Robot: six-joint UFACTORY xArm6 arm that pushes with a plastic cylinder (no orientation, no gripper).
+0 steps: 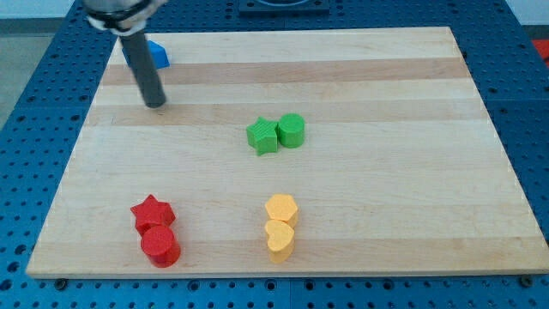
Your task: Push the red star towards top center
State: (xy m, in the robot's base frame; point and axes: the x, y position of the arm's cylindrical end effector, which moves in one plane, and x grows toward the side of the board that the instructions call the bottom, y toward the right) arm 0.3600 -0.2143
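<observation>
The red star [152, 213] lies at the board's lower left, touching a red cylinder [160, 246] just below it. My tip [155, 104] rests on the board near the upper left, well above the red star and apart from it. A blue block [155, 55] sits just above the tip, partly hidden behind the rod.
A green star [262, 136] and a green cylinder [291, 130] touch each other at the board's middle. A yellow hexagon [281, 209] and a yellow heart [280, 239] touch at the lower middle. The wooden board [386, 215] lies on a blue perforated table.
</observation>
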